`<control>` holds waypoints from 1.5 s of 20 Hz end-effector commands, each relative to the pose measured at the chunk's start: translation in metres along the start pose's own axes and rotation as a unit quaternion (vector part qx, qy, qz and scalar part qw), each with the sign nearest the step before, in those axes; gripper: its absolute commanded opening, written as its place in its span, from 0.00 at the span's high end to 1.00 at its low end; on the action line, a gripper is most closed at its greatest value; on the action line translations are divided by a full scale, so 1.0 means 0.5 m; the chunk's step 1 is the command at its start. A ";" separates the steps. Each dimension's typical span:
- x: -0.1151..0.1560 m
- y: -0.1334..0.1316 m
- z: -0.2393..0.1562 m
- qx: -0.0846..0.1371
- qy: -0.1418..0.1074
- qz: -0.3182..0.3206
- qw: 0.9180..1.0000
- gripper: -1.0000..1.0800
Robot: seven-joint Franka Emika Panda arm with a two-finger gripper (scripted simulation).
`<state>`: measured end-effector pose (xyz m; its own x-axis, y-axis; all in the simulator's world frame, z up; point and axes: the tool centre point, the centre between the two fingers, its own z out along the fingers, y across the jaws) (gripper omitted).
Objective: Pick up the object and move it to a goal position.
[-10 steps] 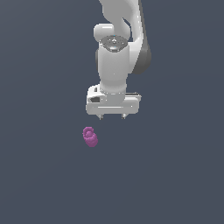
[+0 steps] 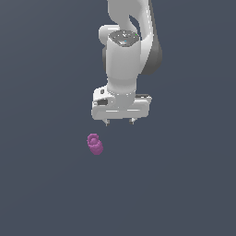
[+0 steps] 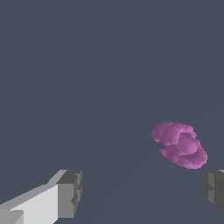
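So the tool (image 2: 120, 121) is hanging just above centre frame in the exterior view, pointing straight down with its fingers spread wide and nothing between them. In the wrist view one fingertip (image 3: 70, 193) is sitting way off on one side and the other is poking in at the far edge, so there's a big gap.

The thing that matters: the object (image 2: 95, 144) isn't under the tool. In the exterior view it's lying on the dark grey desk (image 2: 46, 193) below and toward the exterior view's left of the fingers, near but clearly apart, not touching. The wrist view is showing the same offset, with the purple blob (image 3: 180, 145) sitting close to one finger instead of centred in the gap.

Its long axis looks like it's running from upper left to lower right in the exterior frame, only a bit tilted off vertical. I'm guessing the tool needs to slide over toward the frame's lower left and line the gap across the narrow side before dropping.
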<state>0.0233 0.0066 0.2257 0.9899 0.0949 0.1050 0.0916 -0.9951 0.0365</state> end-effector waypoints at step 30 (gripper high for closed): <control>-0.003 0.158 0.123 0.013 -0.033 -0.149 0.988 0.04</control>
<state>0.0355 -0.0662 0.1731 0.9329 0.3585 0.0341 0.3574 -0.9333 0.0336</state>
